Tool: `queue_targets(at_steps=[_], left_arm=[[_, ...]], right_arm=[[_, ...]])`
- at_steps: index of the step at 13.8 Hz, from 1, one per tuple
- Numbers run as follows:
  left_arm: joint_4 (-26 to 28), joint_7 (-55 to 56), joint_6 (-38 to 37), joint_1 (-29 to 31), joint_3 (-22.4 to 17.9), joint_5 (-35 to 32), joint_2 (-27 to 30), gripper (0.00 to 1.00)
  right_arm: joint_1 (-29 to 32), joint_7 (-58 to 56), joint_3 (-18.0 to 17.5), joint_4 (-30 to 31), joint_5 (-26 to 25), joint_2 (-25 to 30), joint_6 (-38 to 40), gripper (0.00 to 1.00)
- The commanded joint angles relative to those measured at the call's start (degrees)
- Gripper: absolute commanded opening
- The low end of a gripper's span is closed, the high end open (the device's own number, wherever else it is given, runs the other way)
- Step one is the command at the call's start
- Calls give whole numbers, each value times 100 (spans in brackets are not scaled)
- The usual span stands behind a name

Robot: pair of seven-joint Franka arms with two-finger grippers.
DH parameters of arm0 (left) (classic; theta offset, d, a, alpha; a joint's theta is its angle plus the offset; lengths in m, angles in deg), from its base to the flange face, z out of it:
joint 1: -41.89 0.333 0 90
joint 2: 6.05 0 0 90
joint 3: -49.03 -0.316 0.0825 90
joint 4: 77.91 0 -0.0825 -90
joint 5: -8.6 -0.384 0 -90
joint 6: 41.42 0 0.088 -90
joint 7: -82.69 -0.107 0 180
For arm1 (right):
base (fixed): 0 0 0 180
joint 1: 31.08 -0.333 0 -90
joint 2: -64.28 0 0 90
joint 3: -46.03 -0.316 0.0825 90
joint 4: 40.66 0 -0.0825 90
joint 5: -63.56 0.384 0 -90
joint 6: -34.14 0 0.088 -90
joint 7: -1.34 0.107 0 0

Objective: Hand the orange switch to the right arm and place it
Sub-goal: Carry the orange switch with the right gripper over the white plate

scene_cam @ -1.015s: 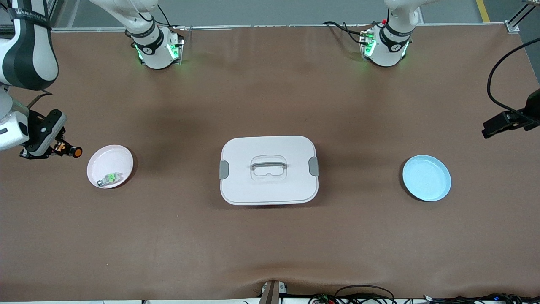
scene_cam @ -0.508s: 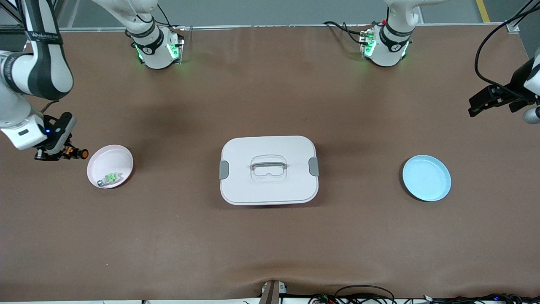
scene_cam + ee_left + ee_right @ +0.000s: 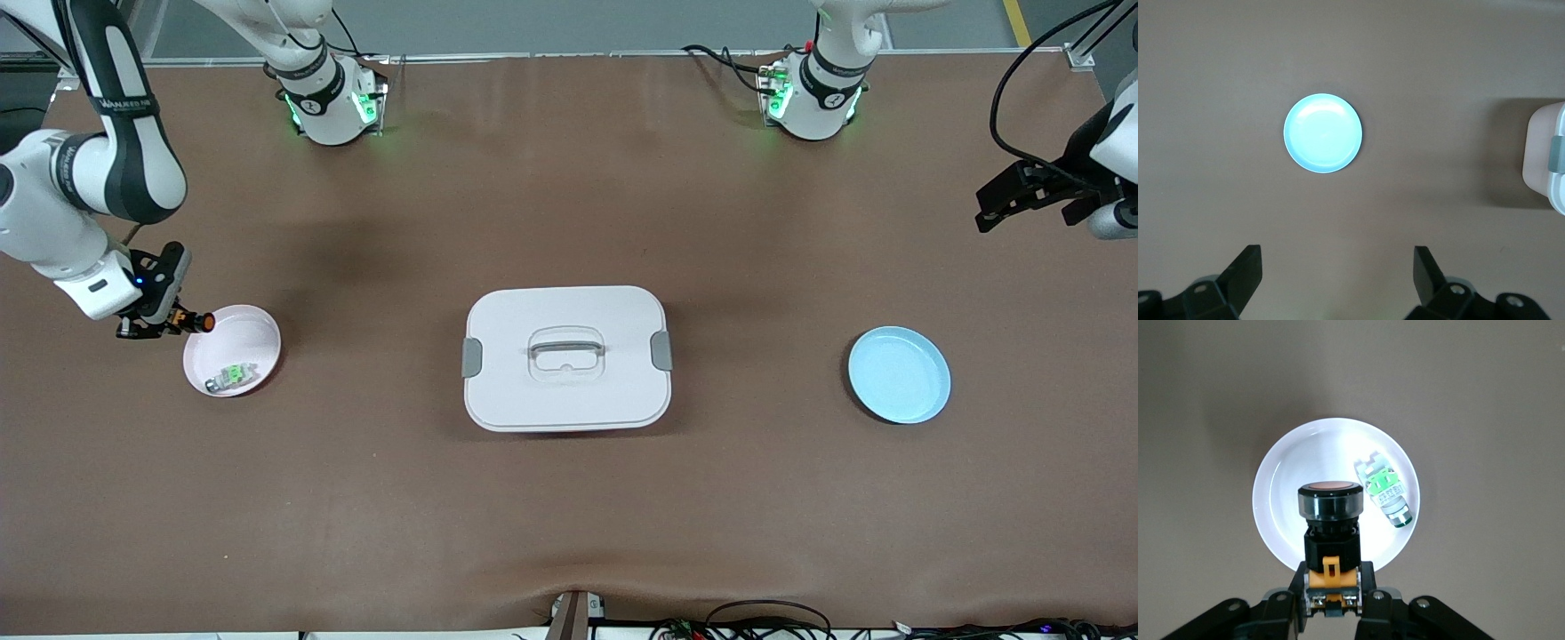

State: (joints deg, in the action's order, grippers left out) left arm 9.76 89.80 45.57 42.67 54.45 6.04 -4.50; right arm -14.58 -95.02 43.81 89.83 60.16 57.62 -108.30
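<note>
My right gripper is shut on the orange switch, a small black push-button with an orange cap. It holds it in the air at the rim of the pink plate, toward the right arm's end of the table. In the right wrist view the orange switch sits between the jaws over the white-looking plate. My left gripper is open and empty, up in the air toward the left arm's end of the table; its fingers stand wide apart in the left wrist view.
A pale grey part with a green top lies in the pink plate, also in the right wrist view. A white lidded box stands mid-table. A light blue plate lies toward the left arm's end, also in the left wrist view.
My right gripper has carried the orange switch toward the pink plate, reaching its rim. My left gripper has risen and drawn back toward the robots' side of the table.
</note>
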Motion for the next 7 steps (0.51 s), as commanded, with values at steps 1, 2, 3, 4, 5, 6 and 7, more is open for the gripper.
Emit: queue_targets(at_steps=[1, 2, 3, 4, 5, 6, 7], left_arm=[[302, -96, 46, -95, -102, 194, 328, 100], [329, -96, 38, -148, -120, 204, 346, 100], [346, -96, 37, -174, -190, 204, 346, 100], [399, -96, 29, -175, -199, 204, 381, 100], [434, -104, 29, -149, -199, 247, 416, 100], [461, -104, 29, -140, -199, 274, 408, 100], [461, -191, 29, -70, -199, 326, 364, 100]], right_arm=[[257, -338, -103, 38, -82, -387, -414, 0], [266, -487, -103, 38, -82, -537, -590, 0], [292, -619, -103, 38, -82, -669, -748, 0], [301, -655, -103, 38, -82, -774, -819, 0], [301, -655, -103, 38, -82, -828, -829, 0], [310, -655, -103, 38, -82, -872, -837, 0], [327, -655, -103, 30, -82, -933, -837, 0]])
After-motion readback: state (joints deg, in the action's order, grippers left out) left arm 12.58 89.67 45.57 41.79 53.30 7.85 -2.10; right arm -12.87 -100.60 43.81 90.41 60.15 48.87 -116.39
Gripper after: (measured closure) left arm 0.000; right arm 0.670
